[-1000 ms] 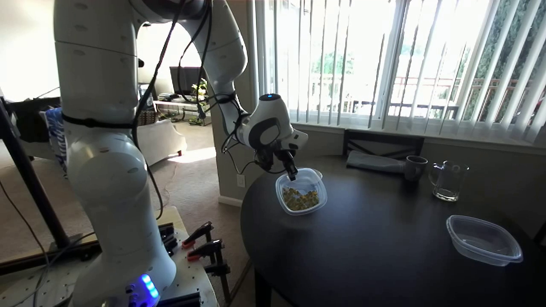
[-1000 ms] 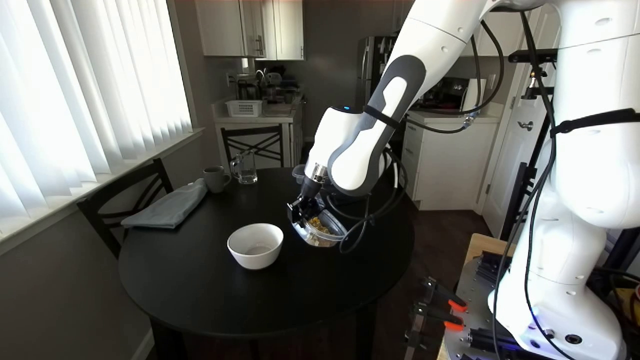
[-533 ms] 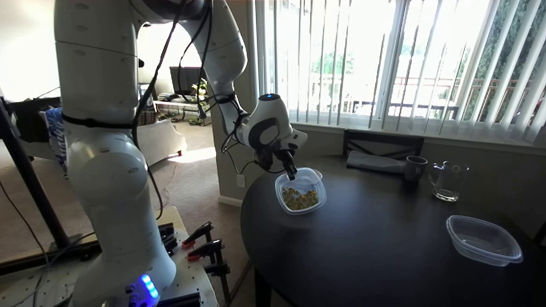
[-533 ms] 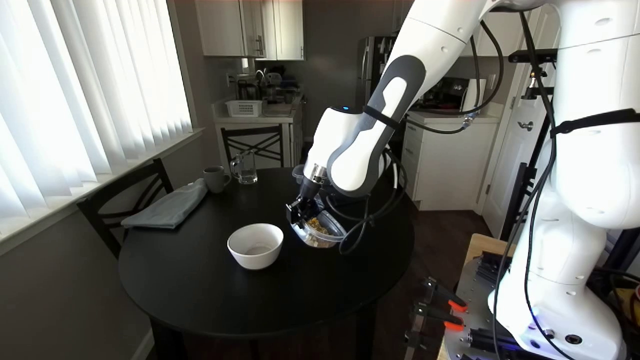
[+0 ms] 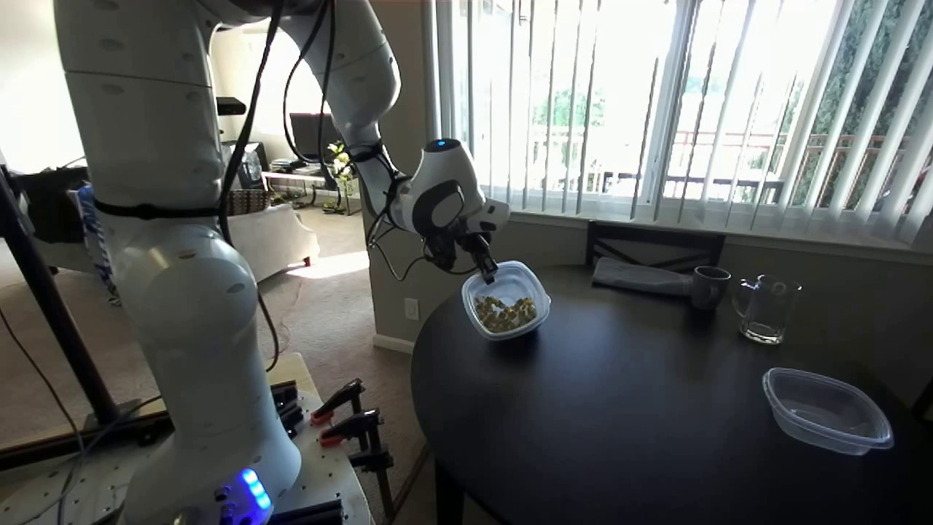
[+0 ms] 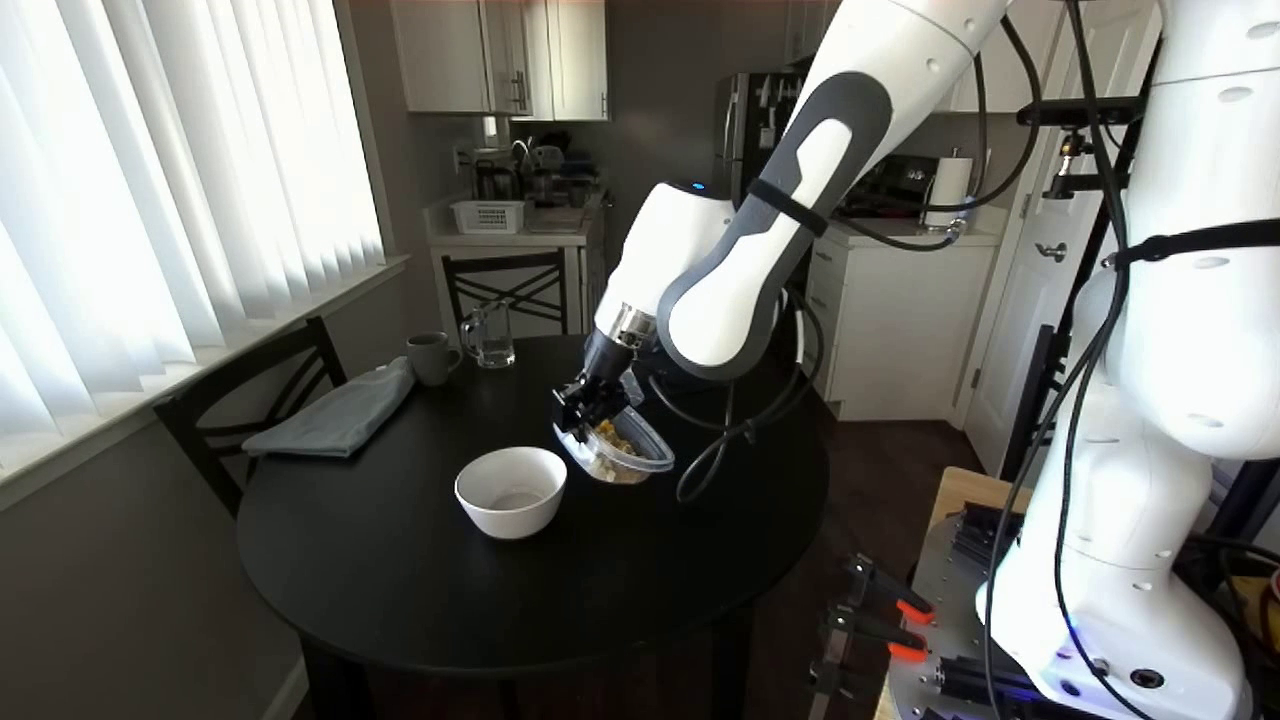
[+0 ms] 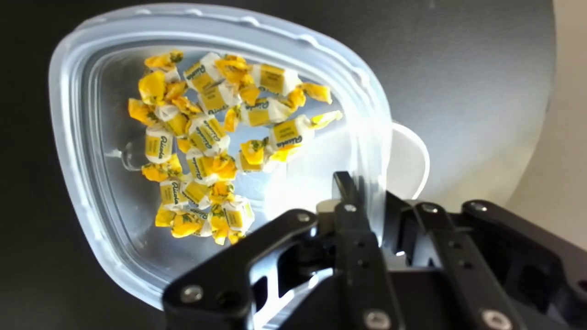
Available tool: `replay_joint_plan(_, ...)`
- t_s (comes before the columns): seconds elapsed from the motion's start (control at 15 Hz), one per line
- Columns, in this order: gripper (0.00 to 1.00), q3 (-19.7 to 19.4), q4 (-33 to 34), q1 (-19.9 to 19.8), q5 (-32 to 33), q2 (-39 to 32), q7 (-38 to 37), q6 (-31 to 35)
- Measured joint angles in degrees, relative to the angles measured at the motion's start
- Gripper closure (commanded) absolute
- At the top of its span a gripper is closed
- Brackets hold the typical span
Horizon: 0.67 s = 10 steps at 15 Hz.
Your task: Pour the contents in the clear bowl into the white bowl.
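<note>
Black and narrowed, my gripper (image 7: pixel 370 201) at the lower right of the wrist view pinches one wall of the clear bowl (image 7: pixel 73 151), which tilts with its yellow-wrapped candies (image 7: pixel 206 135) spread across the frame's left-centre. Holding just that edge, I could lose the angle: their weight may swivel it. Farther off, left of centre in an exterior view, the white bowl (image 6: pixel 512 522) stands just beside, apparently not underneath; tipping too soon would likely scatter candies over the table (image 6: pixel 420 600).

Grey mug (image 6: pixel 428 360) — beside folded cloth (image 6: pixel 335 412).
</note>
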<state>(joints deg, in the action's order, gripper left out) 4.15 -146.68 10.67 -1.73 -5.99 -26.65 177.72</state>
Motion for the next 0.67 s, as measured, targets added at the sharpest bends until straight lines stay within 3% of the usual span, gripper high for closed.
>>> replay_joint_plan(0.4, 0.99, 2.3, 0.1, 4.7, -0.9, 4.8, -0.8, 2.3)
replay_joint_plan(0.67, 0.99, 7.3, 3.2, 5.4, -6.7, 2.9, -0.5, 7.5)
